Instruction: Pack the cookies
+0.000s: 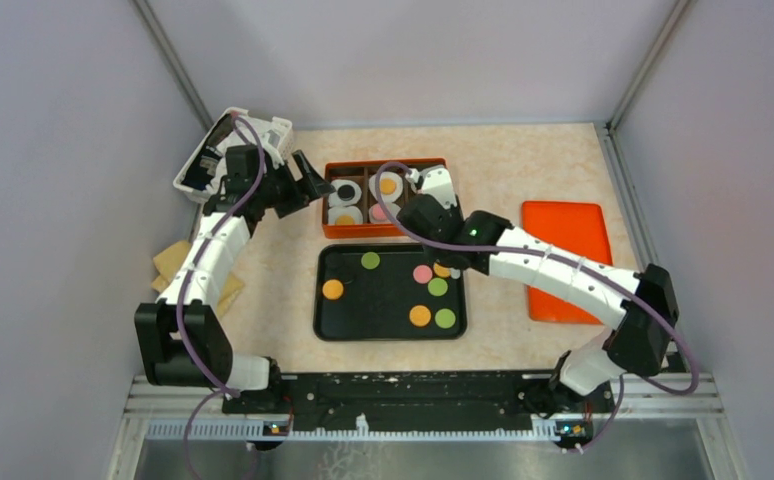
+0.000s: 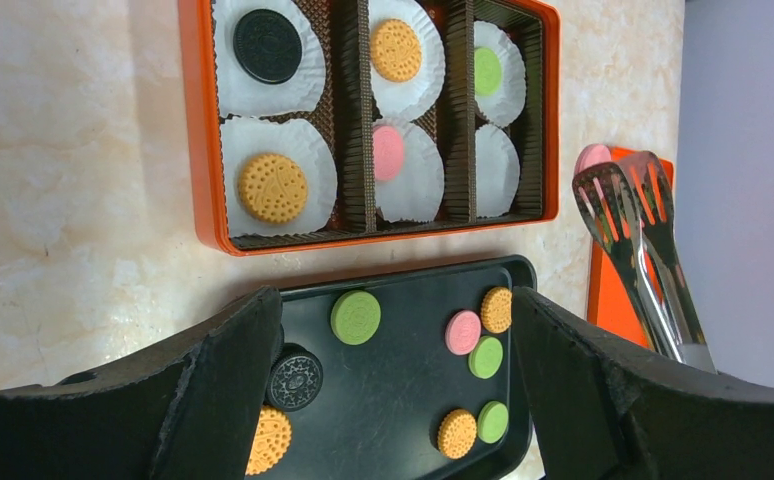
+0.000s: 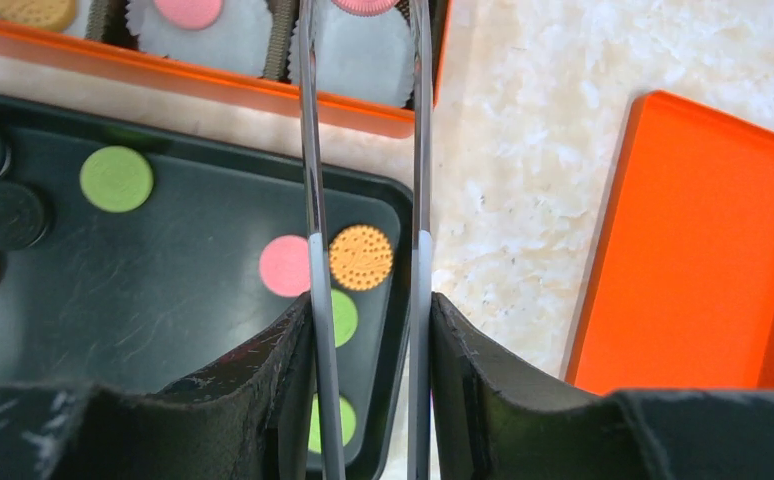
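Note:
My right gripper (image 3: 368, 310) is shut on the handles of metal tongs (image 3: 421, 150). The tong tips pinch a pink cookie (image 2: 593, 156) above the near right corner of the orange box (image 2: 193, 150). An empty white liner (image 2: 495, 170) lies in that corner; the other liners hold black, orange, pink and green cookies. On the black tray (image 1: 383, 295) lie several loose cookies, such as a green one (image 2: 356, 317) and a black one (image 2: 294, 378). My left gripper (image 2: 395, 310) hangs open and holds nothing, left of the box (image 1: 363, 233).
The orange lid (image 1: 566, 260) lies flat to the right of the tray. A white container (image 1: 233, 150) leans at the back left wall, with tan paper (image 1: 178, 265) under my left arm. Grey walls close in three sides.

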`<state>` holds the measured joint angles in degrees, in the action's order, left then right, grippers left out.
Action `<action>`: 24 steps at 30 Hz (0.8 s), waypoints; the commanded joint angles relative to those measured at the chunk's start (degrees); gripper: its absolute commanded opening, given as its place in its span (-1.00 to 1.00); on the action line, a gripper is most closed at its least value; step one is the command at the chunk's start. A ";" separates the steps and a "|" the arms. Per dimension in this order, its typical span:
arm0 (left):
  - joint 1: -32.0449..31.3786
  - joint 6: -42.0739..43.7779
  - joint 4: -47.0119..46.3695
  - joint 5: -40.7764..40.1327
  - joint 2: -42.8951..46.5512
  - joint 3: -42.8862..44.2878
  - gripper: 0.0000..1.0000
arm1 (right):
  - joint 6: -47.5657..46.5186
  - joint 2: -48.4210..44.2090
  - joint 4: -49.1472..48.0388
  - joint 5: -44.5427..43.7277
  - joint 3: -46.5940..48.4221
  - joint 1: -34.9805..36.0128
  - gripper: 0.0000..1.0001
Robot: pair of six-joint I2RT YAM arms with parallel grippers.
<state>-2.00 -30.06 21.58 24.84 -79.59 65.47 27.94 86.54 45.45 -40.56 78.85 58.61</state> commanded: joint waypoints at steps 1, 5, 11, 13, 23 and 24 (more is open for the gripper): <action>-0.11 0.18 -0.93 0.88 0.90 1.59 0.82 | -4.50 1.36 -6.68 1.74 -0.49 -3.35 -1.00; -0.11 0.18 -1.39 0.89 0.48 1.20 0.82 | -5.72 3.70 -8.96 2.44 -1.79 -6.67 -1.00; -0.12 0.27 -1.55 0.90 -0.13 1.02 0.82 | -6.25 4.68 -10.98 5.63 -4.25 -8.72 -1.00; -0.11 0.27 -1.70 0.80 -0.26 0.93 0.82 | -6.03 5.23 -11.07 6.93 -4.96 -8.70 -1.00; -0.13 0.34 -2.10 0.86 -0.56 0.52 0.82 | -5.61 7.70 -11.51 8.30 -5.08 -8.69 -1.00; -0.16 0.40 -2.06 0.71 -0.56 0.58 0.82 | -5.36 7.98 -10.85 8.42 -4.72 -8.69 -1.00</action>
<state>-2.00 -30.06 21.47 24.84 -80.18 65.47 22.46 93.03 35.64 -32.38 72.34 49.76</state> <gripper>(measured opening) 0.909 0.393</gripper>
